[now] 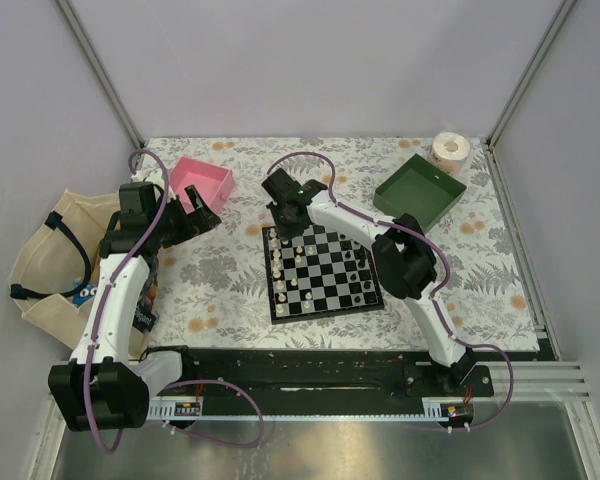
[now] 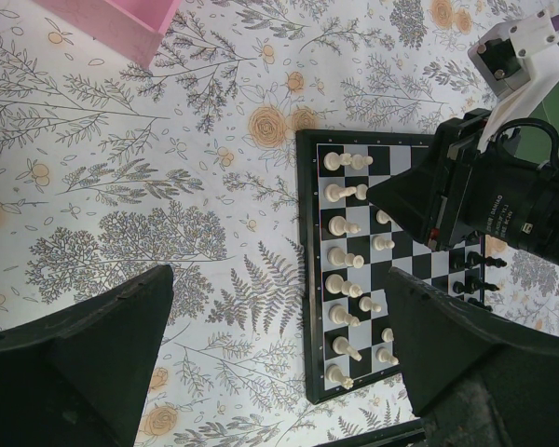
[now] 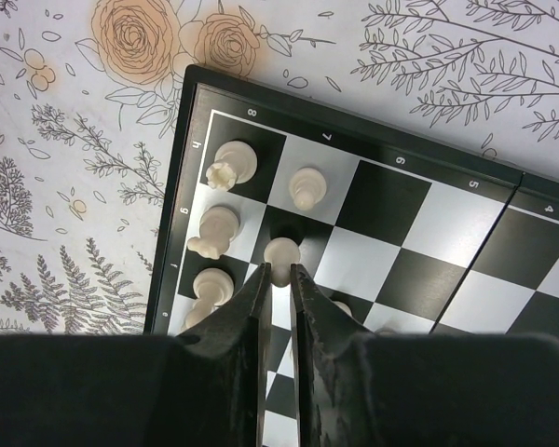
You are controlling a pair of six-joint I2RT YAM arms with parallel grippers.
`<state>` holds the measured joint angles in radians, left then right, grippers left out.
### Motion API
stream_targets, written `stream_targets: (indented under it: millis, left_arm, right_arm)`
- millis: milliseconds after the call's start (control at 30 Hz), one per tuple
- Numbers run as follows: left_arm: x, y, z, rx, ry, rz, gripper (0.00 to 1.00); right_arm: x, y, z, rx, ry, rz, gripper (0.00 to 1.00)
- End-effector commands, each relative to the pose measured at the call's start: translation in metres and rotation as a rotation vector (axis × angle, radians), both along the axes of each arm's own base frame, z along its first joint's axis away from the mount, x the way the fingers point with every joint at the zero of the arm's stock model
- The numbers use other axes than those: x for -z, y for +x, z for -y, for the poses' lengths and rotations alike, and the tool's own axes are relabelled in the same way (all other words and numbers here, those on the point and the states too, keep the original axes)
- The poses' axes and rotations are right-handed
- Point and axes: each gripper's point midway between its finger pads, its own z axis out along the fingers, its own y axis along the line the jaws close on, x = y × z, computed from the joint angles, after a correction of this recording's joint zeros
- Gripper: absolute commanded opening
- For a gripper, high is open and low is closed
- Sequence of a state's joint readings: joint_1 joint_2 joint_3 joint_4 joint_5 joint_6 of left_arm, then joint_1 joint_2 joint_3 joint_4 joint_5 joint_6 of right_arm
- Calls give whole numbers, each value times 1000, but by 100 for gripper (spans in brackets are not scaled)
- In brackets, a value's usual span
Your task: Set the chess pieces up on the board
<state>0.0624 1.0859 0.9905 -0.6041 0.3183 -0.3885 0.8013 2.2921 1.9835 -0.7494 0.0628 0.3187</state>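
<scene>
The board point(image 1: 325, 312) lies mid-table. Cream-white chess pieces point(image 1: 280, 270) stand in one column along its left side, with pawns scattered next to them, and black ones point(image 1: 361, 272) stand on its right. My right gripper point(image 1: 283, 222) reaches down at the board's far-left corner. In the right wrist view the right gripper point(image 3: 279, 272) is shut on a cream-white pawn point(image 3: 281, 253) over a dark square, beside other white pieces point(image 3: 233, 163). My left gripper point(image 2: 279, 307) hangs open over the floral cloth just left of the board point(image 2: 302, 279), holding nothing.
A pink tray point(image 1: 205, 180) sits at the back left beside the left gripper point(image 1: 202, 218). A green tray point(image 1: 418, 190) and a tape roll point(image 1: 450, 150) are at the back right. A cloth bag point(image 1: 50, 260) lies off the table's left edge.
</scene>
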Motion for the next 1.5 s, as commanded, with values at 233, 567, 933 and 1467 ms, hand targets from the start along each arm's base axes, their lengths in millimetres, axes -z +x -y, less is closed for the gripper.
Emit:
stream_targets:
  millis: [233,567,933,1467]
  left_arm:
    - [-12,5,1,18,2,53,99]
    - [-12,4,2,19,0,51,99]
    - [-12,5,1,17,1,53,99]
    - [-11,5,1,18,-1,50,99]
  right_arm:
    - [-13,4,-5,-2,12,22,34]
    - [-51,2,17,17,26,107,37]
    - [-29,-12,28,42,12,67,37]
    - [-6,-7,30,56,-33,33,37]
